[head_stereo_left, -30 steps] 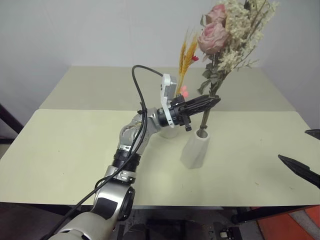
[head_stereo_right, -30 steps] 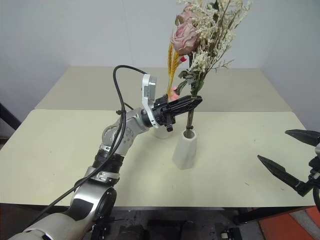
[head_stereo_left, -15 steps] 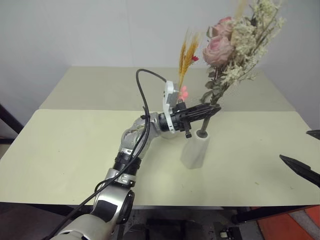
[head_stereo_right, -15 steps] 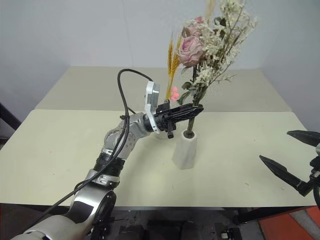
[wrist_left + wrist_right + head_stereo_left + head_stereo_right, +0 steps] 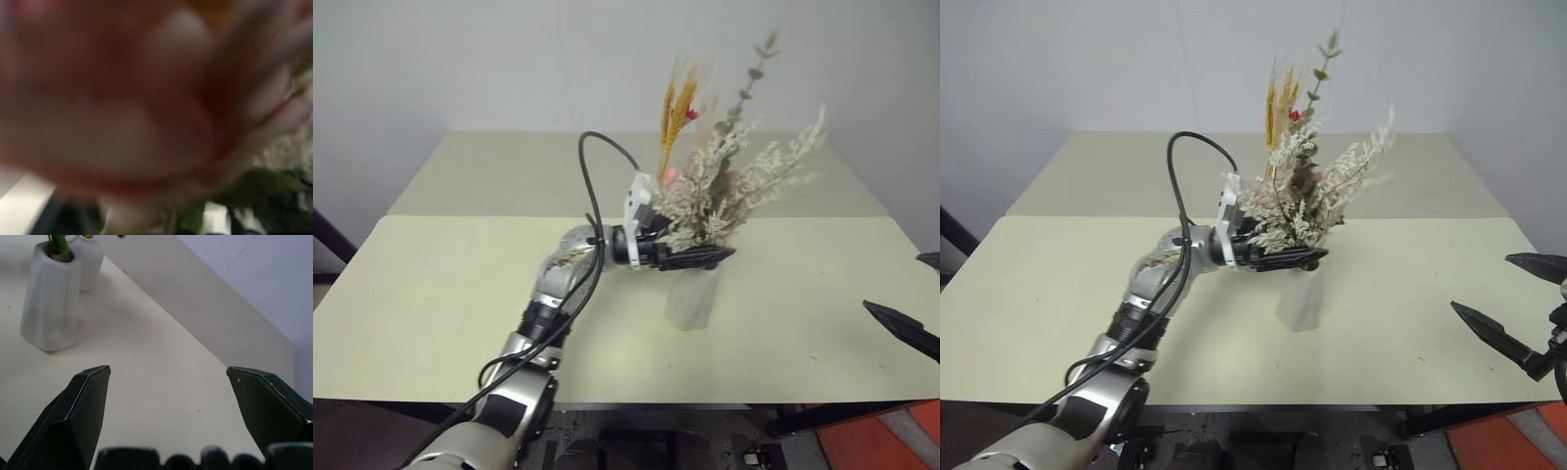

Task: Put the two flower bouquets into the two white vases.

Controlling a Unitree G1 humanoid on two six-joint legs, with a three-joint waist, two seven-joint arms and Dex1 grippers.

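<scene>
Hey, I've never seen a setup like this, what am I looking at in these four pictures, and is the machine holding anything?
This is a humanoid robot with two arms, each ending in a two-fingered black end effector. The two wide pictures come from cameras in its head, looking down over a cream table. The other two come from cameras on its wrists.

On the table stand two white vases. The taller vase holds the bushy dried bouquet, which has sunk low into it. The shorter vase behind it holds the slim wheat-like bouquet.

The left end effector sits at the bushy bouquet's base, over the taller vase; whether it grips the stems is unclear, and its wrist picture is a blur of blossoms. The right end effector is open and holds nothing.
</scene>
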